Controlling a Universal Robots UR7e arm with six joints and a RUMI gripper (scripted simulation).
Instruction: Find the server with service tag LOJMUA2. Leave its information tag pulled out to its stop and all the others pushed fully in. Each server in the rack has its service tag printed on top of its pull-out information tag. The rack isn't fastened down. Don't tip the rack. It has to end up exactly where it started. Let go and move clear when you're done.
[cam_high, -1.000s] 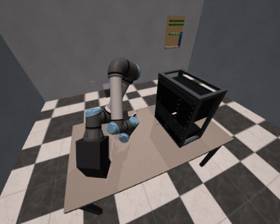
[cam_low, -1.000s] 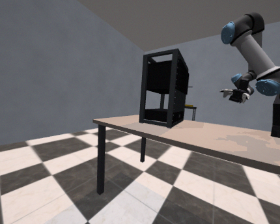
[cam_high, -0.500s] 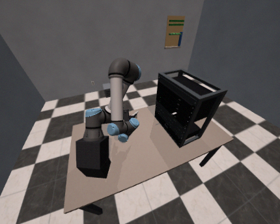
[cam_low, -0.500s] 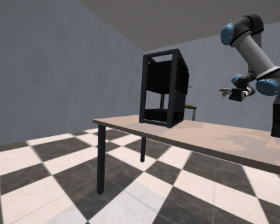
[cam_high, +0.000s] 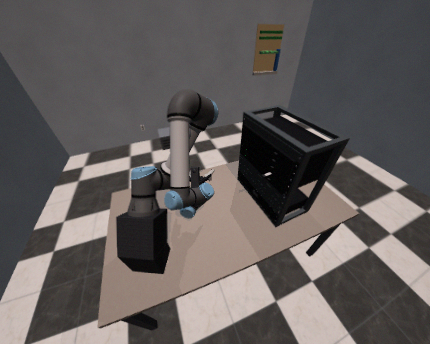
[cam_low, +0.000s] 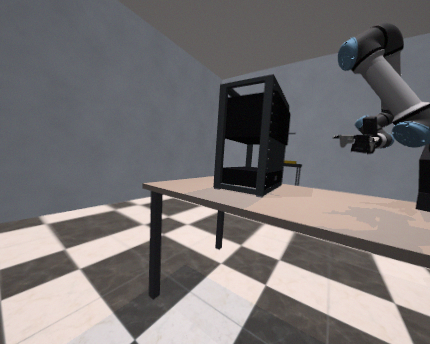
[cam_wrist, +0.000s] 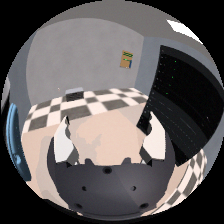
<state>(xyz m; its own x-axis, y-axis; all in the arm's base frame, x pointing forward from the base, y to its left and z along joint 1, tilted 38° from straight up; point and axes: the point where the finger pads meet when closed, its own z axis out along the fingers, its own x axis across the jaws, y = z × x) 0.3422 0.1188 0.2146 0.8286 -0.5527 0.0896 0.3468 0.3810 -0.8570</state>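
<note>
A black open-frame server rack stands on the right part of the brown table. It also shows in the exterior view and at the right edge of the wrist view. One light information tag sticks out of the rack's front face; a thin tag also juts out in the side view. Its printing is too small to read. My gripper is open and empty, well to the left of the rack's front, above the table. It shows in the side view and its two fingers frame the wrist view.
The arm's black base block stands on the table's left part. A poster hangs on the back wall. The floor is checkered. The table's edges lie close behind and to the right of the rack.
</note>
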